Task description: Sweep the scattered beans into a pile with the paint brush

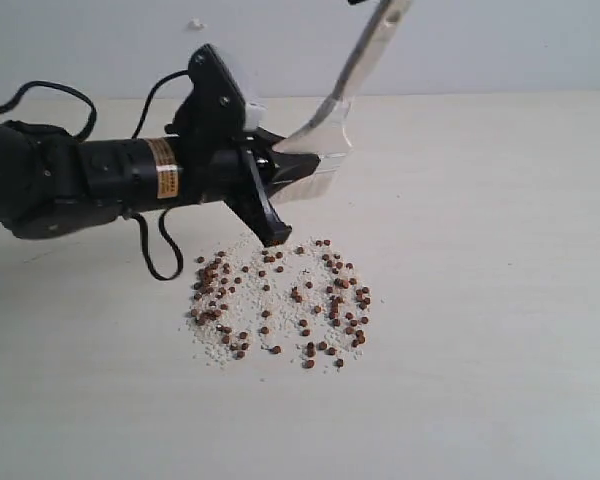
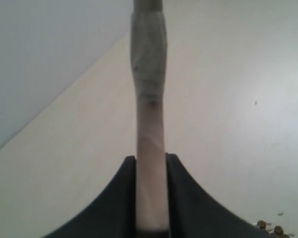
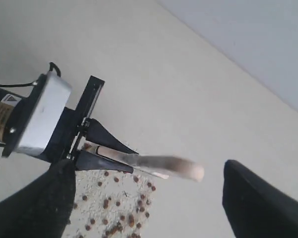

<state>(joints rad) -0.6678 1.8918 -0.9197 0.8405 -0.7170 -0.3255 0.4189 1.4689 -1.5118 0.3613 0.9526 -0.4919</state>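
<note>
The beans [image 1: 280, 300] lie spread in a loose patch with whitish crumbs on the pale table, not heaped into a pile. My left gripper [image 1: 295, 190] hovers just behind the patch, shut on the paint brush [image 1: 325, 125] near its bristle end. The wooden handle slants up and leaves the top of the exterior view. The left wrist view shows the brush [image 2: 150, 124] edge-on, pinched between the jaws of that gripper [image 2: 150, 158]. My right gripper [image 3: 148, 166] hangs above, open, its fingers wide apart on either side of the handle end [image 3: 196, 172]. Beans [image 3: 119, 203] show below it.
The table [image 1: 500, 250] is pale and bare around the bean patch. The left arm's black body and cables [image 1: 70, 180] stretch across the table's left side. A grey wall [image 1: 480, 40] rises behind the table's far edge.
</note>
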